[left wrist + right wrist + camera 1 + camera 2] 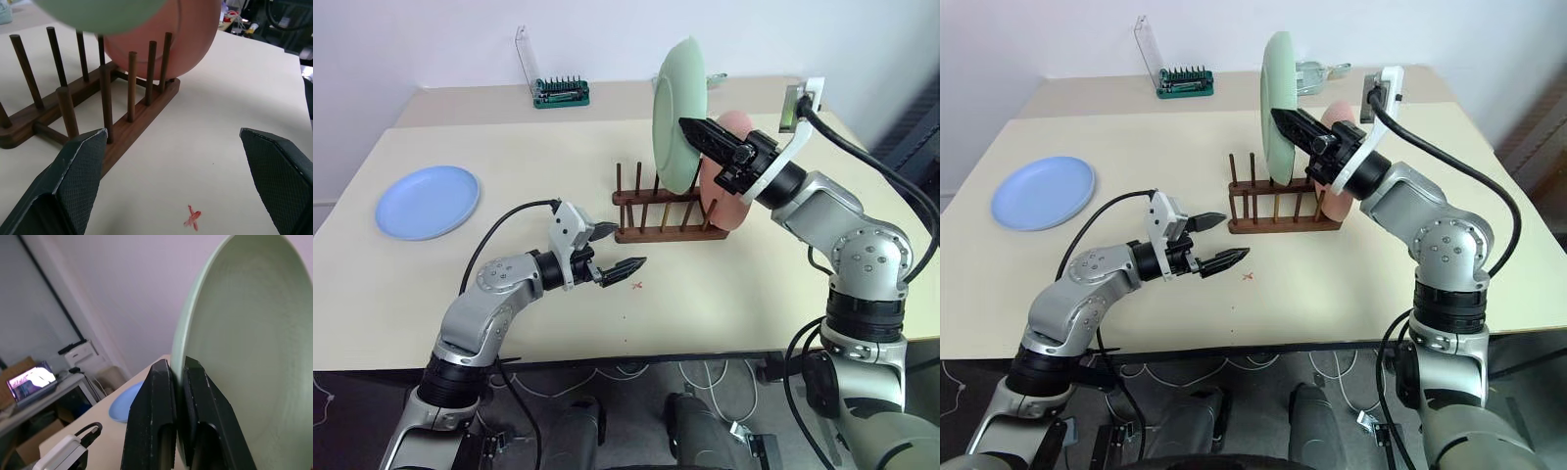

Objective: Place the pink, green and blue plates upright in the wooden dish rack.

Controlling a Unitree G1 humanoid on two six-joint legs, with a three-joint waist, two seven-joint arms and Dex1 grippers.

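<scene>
My right gripper [686,126] is shut on the rim of the pale green plate [675,108], holding it upright just above the middle of the wooden dish rack [651,221]. The pink plate [729,211] stands upright between the pegs at the rack's right end, partly behind my right arm. Far off at the table's left, the blue plate [428,201] lies flat. My left gripper [626,247] hovers open and empty just in front of the rack's left end. In the left wrist view the rack's pegs [132,83] stand close ahead of its fingers [78,171].
A green tool holder with a clear lid [560,93] stands at the back, beyond a seam in the beige table [509,147]. A small red cross [637,285] is marked on the table in front of the rack. A clear object [1317,70] lies at the back right.
</scene>
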